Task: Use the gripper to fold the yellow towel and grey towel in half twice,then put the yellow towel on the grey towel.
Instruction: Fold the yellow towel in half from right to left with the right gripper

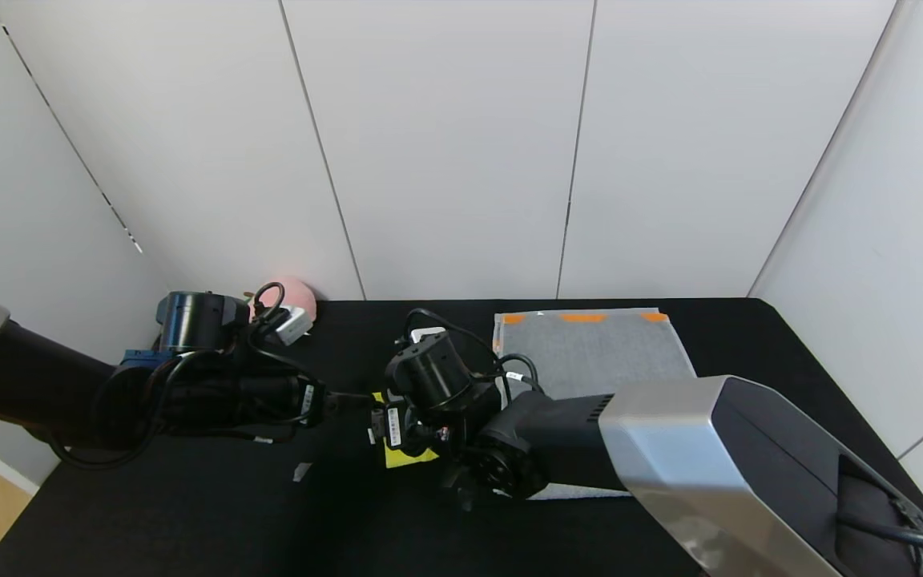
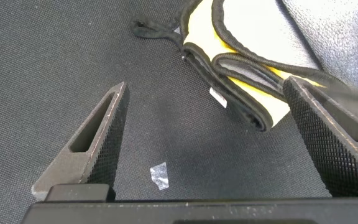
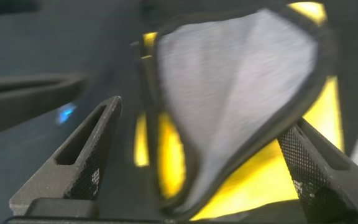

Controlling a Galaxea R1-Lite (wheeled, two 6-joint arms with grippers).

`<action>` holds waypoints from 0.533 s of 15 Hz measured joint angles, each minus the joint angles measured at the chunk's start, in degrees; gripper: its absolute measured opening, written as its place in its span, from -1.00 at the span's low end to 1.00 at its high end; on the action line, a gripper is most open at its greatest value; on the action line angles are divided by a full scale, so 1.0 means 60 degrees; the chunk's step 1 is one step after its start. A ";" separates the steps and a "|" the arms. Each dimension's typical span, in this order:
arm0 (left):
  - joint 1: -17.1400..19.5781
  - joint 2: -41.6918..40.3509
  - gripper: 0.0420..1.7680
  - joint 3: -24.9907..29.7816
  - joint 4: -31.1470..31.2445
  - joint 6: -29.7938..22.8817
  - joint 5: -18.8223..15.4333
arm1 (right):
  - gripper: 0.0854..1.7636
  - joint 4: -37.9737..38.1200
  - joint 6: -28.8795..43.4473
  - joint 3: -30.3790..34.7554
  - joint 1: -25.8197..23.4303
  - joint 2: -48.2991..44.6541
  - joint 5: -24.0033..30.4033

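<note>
Working at centre of the black table (image 1: 189,513), both arms meet over the yellow towel (image 1: 407,458).

L gripper (image 2: 207,134): fingers spread wide, nothing between them but bare table and a small scrap (image 2: 159,175) of clear tape or film. Yellow towel (image 2: 241,74) lies just beyond the fingertips, nearer the one finger (image 2: 328,143), whose tip sits beside or over its folded black-trimmed edge; contact cannot be confirmed. Towel here shows several stacked layers, with a black hanging loop trailing off one corner and a small white tag at the fold.

R gripper (image 3: 197,155): fingers likewise wide apart, not clamped. A raised flap of the yellow towel (image 3: 241,93), pale grey on its underside w/ dark trim, stands up between and ahead of the fingers; yellow cloth shows beneath it. Whether either finger touches the flap cannot be told.

Head view: only a small patch of yellow visible under the R wrist, rest hidden by both arms. Grey towel (image 1: 598,353) lies flat on the table beyond the R arm, well clear of both sets of fingers, orange marks along its far edge; near part covered by the arm. A pink object (image 1: 298,295) sits at the back wall behind the L arm.
</note>
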 joint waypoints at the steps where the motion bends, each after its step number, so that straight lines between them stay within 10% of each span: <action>1: -0.0004 -0.0002 0.94 0.0008 0.0000 0.0000 -0.0004 | 0.92 -0.0004 0.0000 -0.0004 0.0093 0.0000 -0.0014; 8: -0.0026 -0.0057 0.94 0.0041 0.0014 0.0002 -0.0010 | 0.92 -0.0012 -0.0343 0.0006 0.0620 0.0266 -0.0063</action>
